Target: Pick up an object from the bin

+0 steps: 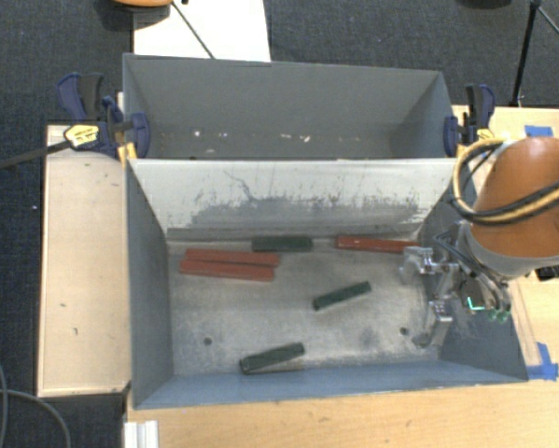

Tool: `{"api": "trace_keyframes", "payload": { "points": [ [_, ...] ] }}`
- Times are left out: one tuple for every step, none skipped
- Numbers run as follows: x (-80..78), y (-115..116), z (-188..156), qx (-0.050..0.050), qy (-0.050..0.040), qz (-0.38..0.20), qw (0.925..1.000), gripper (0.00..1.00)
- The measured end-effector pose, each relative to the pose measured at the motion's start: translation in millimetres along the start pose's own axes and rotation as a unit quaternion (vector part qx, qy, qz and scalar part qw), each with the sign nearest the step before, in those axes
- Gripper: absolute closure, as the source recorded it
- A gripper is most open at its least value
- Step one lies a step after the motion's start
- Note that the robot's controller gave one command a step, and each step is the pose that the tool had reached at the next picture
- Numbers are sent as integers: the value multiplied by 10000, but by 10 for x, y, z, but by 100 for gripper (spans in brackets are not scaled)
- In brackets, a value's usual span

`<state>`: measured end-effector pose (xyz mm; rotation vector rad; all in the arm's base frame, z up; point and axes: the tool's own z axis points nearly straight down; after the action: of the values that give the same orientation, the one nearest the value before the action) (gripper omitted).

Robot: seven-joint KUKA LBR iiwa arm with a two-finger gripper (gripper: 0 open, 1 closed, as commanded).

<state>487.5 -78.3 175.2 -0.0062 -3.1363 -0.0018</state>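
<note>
Grey metal bin (pixel 150 278) holds few sticks, most lying apart. Gripper (pixel 434 329) hangs low by the right wall over bare floor. I cannot tell its opening. The nearest dark green stick (pixel 342 296) lies mid-floor, untouched.

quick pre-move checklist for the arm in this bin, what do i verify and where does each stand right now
1. Gripper over a thing: not ok, it hangs at the right end of the bin, above bare floor.
2. Nearest target free of neighbours: ok, the middle dark green bar lies alone.
3. Red bar easy to grasp: not ok, it lies along the back wall.
4. Gap to the right wall: cannot tell, the gripper sits close to it.
5. Gripper height above the floor: cannot tell.
</note>
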Motion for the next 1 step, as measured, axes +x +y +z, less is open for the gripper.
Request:
{"api": "trace_keyframes", "payload": {
  "points": [
    [-18, 1, -33, 8, -37, -18, 10000, 0]
  ]
}}
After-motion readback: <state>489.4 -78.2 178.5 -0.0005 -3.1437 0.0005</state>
